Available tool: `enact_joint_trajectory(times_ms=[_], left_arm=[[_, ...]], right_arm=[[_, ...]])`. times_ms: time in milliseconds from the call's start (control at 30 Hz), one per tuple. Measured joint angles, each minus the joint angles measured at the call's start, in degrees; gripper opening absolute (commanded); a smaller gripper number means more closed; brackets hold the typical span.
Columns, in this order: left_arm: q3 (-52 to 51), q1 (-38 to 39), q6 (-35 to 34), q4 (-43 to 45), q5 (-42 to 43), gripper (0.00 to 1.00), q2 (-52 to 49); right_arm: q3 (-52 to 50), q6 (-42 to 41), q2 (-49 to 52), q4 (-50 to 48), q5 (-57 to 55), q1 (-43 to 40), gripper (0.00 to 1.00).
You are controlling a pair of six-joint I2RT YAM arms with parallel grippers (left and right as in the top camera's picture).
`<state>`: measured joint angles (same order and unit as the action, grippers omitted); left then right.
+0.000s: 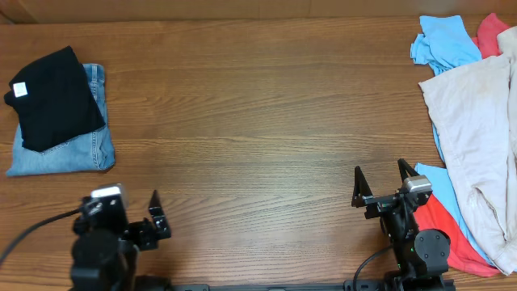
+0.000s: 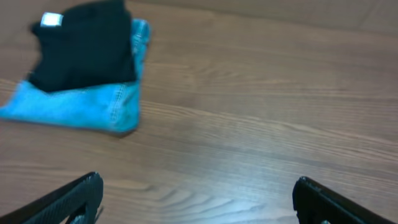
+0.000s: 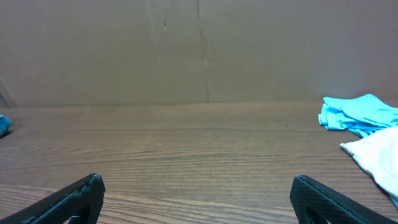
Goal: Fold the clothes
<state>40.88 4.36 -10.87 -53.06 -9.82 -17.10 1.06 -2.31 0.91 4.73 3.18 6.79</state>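
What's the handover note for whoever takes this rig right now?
Left pincer: open, empty, over bare table near the folded stack.
Right pincer: open, empty, beside the unfolded heap.
Done: black garment, folded, white label up, lying on a folded blue denim piece at the left end.
Left: cream garment, light-blue garment and coral garment, crumpled and overlapping at the right edge, none folded.

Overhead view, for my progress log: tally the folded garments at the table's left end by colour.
Black garment: 1
Blue denim garment: 1
Total: 2
The unfolded heap at the right end is not counted.
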Motion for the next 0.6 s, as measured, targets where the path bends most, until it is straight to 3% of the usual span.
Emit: enact_joint_trajectory(times_ms=[333,600], left_arm=[[-23.82,-2.25,-0.15,26.38,5.20,1.00,15.19],[-35.12,-2.97,4.98,48.92,7.32,1.00,16.24]], right_arm=[[0.00,0.02,0.00,0.02,0.00,0.00,1.00],[0.00,0.00,0.00,0.02,0.00,0.00,1.00]])
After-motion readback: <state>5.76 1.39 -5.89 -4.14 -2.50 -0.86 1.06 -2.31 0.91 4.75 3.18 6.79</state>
